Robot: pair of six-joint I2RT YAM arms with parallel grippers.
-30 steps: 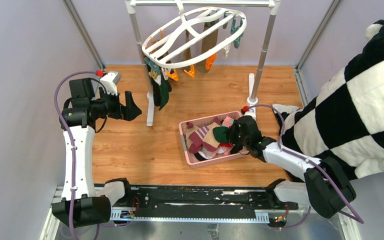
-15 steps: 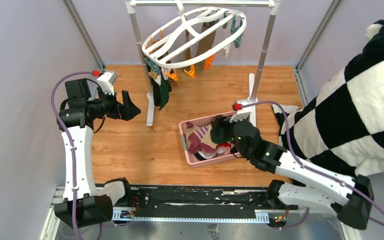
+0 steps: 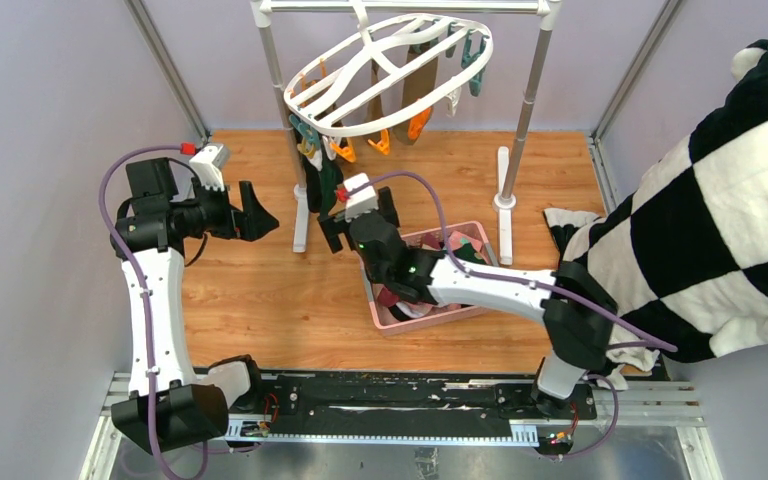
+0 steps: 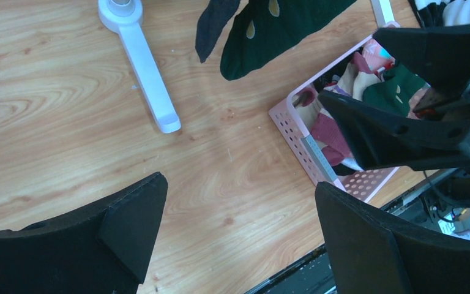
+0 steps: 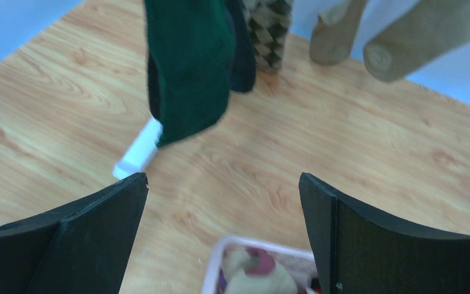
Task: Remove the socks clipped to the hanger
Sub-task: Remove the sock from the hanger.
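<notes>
The white oval hanger (image 3: 390,70) hangs from the rack's top bar with orange and teal clips. Socks still clipped to it are a dark green sock (image 3: 325,182) (image 5: 190,61), a black one (image 4: 214,18), a brown argyle one (image 5: 269,30) and olive-brown ones (image 3: 415,90) (image 5: 416,37). My right gripper (image 3: 355,218) (image 5: 223,180) is open and empty, just below and in front of the green sock. Further left, my left gripper (image 3: 265,212) (image 4: 238,184) is open and empty, pointing at the same hanging socks.
A pink slotted basket (image 3: 375,290) (image 4: 294,119) holds several loose socks, partly under my right forearm. The grey rack's pole (image 3: 525,100) and white feet (image 4: 150,79) (image 5: 138,150) stand on the wooden floor. A checked plush cloth (image 3: 720,200) fills the right side.
My right arm swung from over the basket to the left, toward the hanging socks, and its jaws opened; the green sock it carried now lies in the basket. The left arm barely moved.
</notes>
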